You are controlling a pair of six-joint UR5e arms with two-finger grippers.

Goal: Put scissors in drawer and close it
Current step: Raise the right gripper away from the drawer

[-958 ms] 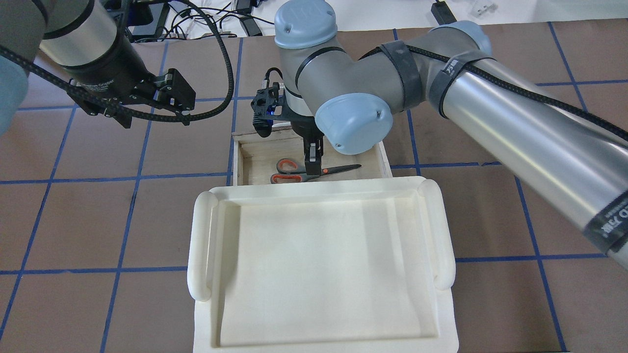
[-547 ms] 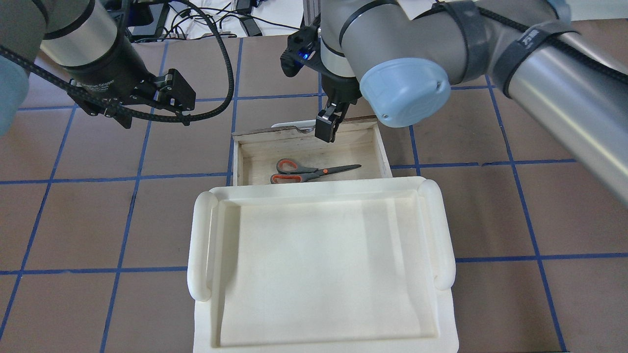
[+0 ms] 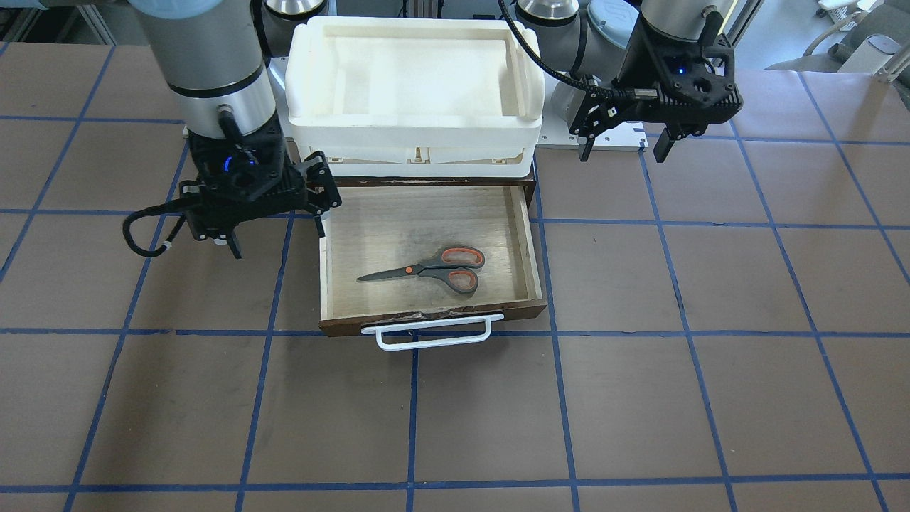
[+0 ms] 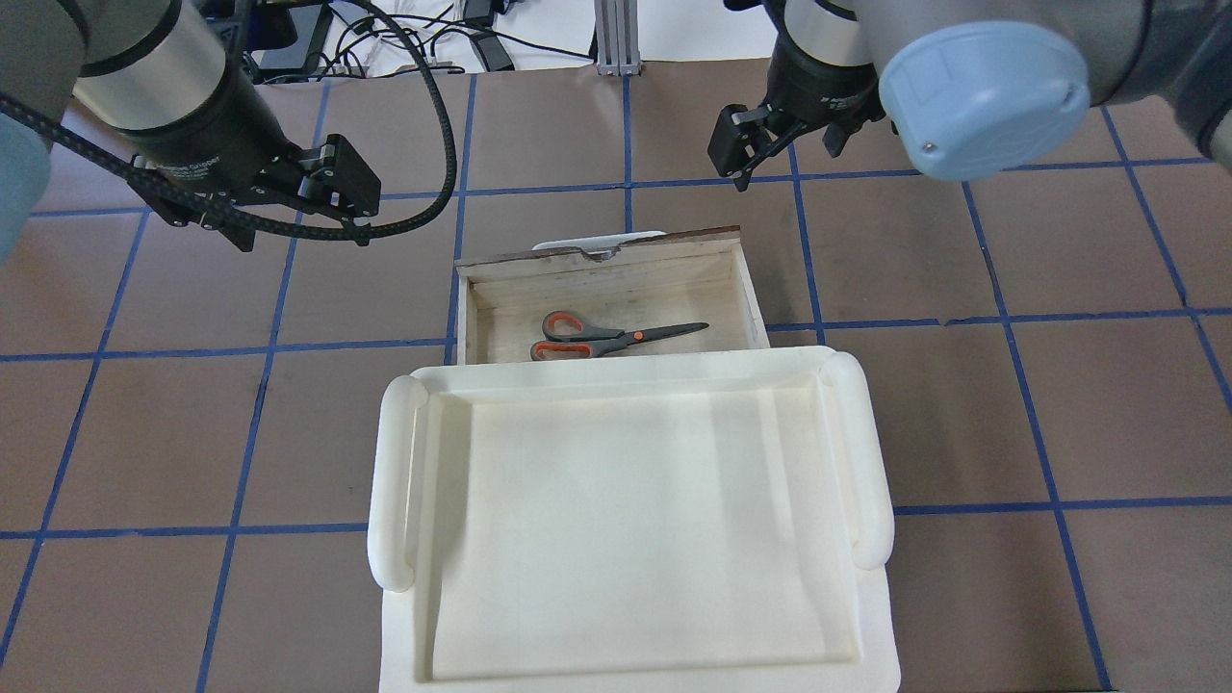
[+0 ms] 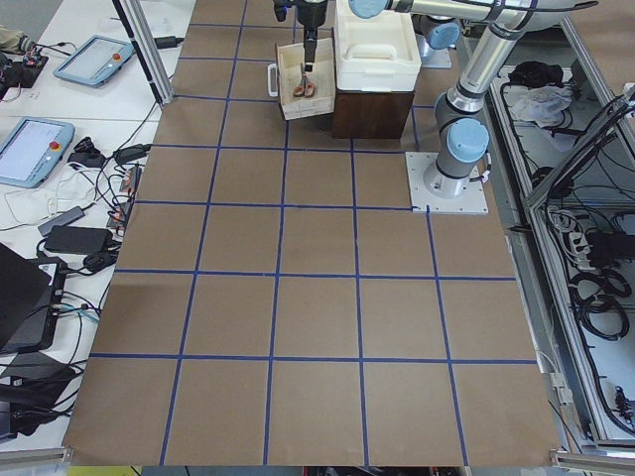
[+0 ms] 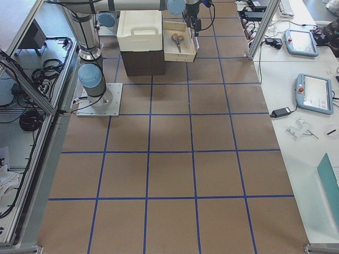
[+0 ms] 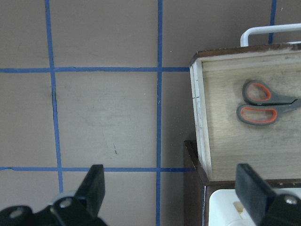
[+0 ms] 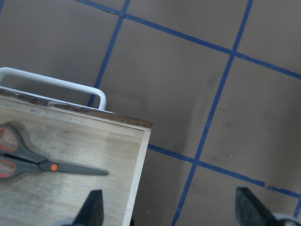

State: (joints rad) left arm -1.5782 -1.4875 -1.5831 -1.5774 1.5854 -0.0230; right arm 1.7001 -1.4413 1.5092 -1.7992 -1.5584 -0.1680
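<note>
The scissors [image 3: 434, 270] lie flat and free in the open drawer [image 3: 530, 242], handles toward my left side. They also show in the overhead view [image 4: 597, 337] and both wrist views [image 7: 263, 101] [image 8: 28, 157]. The drawer's white bar handle [image 3: 426, 334] is untouched. My right gripper [image 3: 277, 238] is open and empty, hovering above the table off the drawer's side on my right [image 4: 780, 149]. My left gripper [image 3: 623, 151] is open and empty, raised over the table on the drawer's other side [image 4: 260, 202].
A white plastic tub [image 4: 395, 481] sits on the dark cabinet [image 5: 372, 114] that the drawer slides out of. The brown table is marked with blue tape lines. Cables and tablets lie beyond the table's far edge.
My right gripper has let go of the scissors, risen out of the drawer and moved away past its front corner on my right. The scissors and left arm have not moved.
</note>
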